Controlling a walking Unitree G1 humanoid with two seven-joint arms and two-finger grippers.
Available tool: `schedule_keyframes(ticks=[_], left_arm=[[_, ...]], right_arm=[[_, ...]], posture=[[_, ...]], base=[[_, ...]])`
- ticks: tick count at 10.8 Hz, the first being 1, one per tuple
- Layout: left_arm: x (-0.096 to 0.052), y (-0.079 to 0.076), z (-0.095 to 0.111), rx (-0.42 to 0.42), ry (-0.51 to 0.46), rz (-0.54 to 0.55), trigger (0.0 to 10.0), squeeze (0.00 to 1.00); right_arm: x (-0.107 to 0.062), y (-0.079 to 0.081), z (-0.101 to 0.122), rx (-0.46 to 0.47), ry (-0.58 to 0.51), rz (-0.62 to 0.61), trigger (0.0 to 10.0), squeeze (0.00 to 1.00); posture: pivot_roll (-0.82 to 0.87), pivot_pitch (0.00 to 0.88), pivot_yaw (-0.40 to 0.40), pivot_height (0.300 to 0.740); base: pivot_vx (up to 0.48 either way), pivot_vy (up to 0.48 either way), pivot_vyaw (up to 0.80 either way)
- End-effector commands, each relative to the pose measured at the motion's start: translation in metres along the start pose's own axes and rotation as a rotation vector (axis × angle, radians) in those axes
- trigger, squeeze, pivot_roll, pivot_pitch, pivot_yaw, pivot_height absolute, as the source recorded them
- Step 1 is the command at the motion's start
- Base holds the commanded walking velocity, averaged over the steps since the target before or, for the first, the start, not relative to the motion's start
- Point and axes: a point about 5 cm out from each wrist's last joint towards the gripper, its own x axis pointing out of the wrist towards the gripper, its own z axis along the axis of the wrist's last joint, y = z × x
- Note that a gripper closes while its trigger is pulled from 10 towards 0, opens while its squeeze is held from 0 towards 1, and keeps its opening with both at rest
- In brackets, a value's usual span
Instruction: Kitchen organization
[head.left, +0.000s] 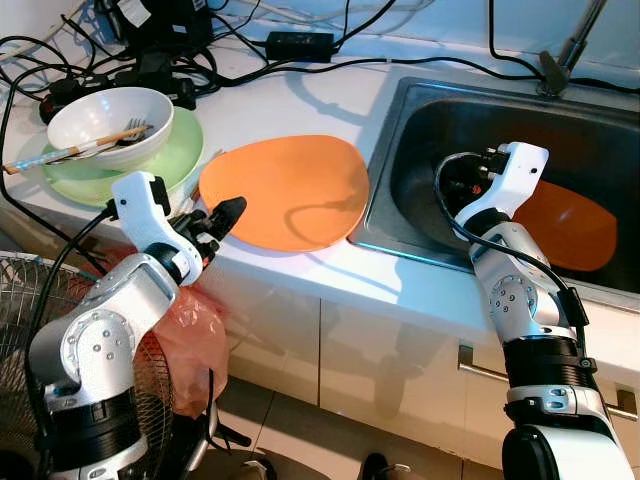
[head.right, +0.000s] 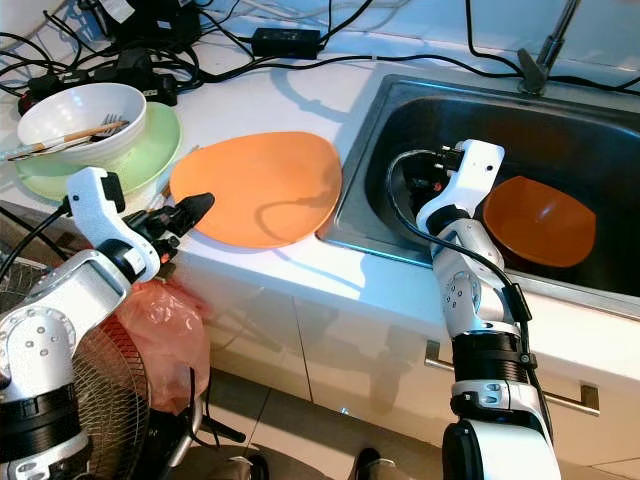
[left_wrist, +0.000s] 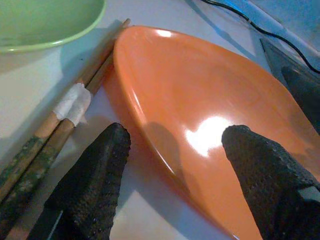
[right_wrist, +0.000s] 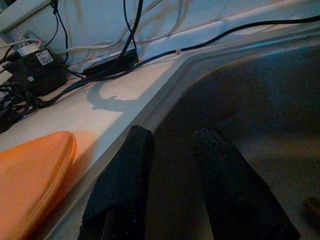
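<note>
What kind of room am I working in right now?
Most likely a home kitchen: a steel sink set into a white counter, dishes such as the orange plate and white bowl, and cabinet doors below. The left gripper is at the plate's edge; the right gripper is inside the sink.

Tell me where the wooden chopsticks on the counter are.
The wooden chopsticks lie on the white counter, between the green plate and the orange plate, just ahead of the left gripper.

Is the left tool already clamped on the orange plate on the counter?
No. The left tool is open, its fingers straddling the orange plate's near rim without closing on it.
</note>
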Motion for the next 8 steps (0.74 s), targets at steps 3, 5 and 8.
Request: schedule_keyframes(ticks=[3, 5, 8], left_arm=[[0.006, -0.006, -0.011, -0.059, 0.057, 0.000, 10.0, 0.00], [0.010, -0.011, -0.018, -0.061, 0.076, -0.006, 10.0, 0.00], [0.013, -0.012, -0.020, -0.075, 0.085, 0.005, 10.0, 0.00]], right_arm=[[0.000, 0.004, 0.008, -0.011, -0.022, 0.014, 10.0, 0.00], [0.000, 0.004, 0.009, -0.012, -0.022, 0.016, 10.0, 0.00], [-0.001, 0.005, 0.008, -0.011, -0.020, 0.016, 10.0, 0.00]], posture=[[0.10, 0.190, 0.018, 0.740], [0.10, 0.190, 0.016, 0.740], [0.09, 0.190, 0.016, 0.740]], base=[[0.000, 0.000, 0.00], [0.000, 0.000, 0.00], [0.000, 0.000, 0.00]])
